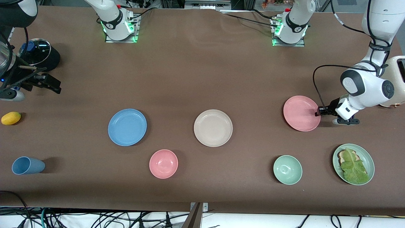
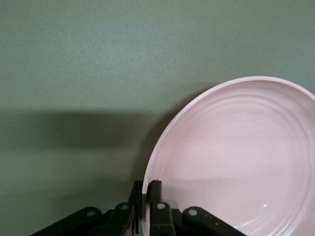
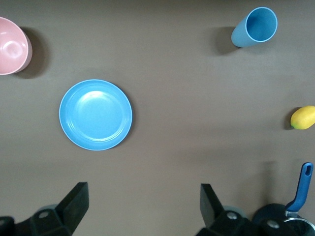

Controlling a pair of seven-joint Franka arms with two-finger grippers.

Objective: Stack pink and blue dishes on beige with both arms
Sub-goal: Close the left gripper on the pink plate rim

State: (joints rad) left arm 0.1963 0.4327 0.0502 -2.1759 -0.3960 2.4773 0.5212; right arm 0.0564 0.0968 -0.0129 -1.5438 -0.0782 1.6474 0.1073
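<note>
The pink plate (image 1: 300, 113) (image 2: 236, 157) lies toward the left arm's end of the table. My left gripper (image 1: 319, 111) (image 2: 146, 189) is shut on its rim, one finger inside the plate and one outside. The beige plate (image 1: 213, 128) sits mid-table. The blue plate (image 1: 127, 127) (image 3: 96, 114) sits beside it toward the right arm's end. My right gripper (image 1: 50, 84) (image 3: 144, 196) hangs open and holds nothing, above the table near the right arm's end, well apart from the blue plate.
A pink bowl (image 1: 163, 163), a green bowl (image 1: 287, 169) and a green plate (image 1: 367, 156) with toast and lettuce lie nearer the front camera. A blue cup (image 1: 28, 165), a lemon (image 1: 11, 118) and a lidded pot (image 1: 38, 53) are at the right arm's end. A toaster (image 1: 397, 82) is by the left arm.
</note>
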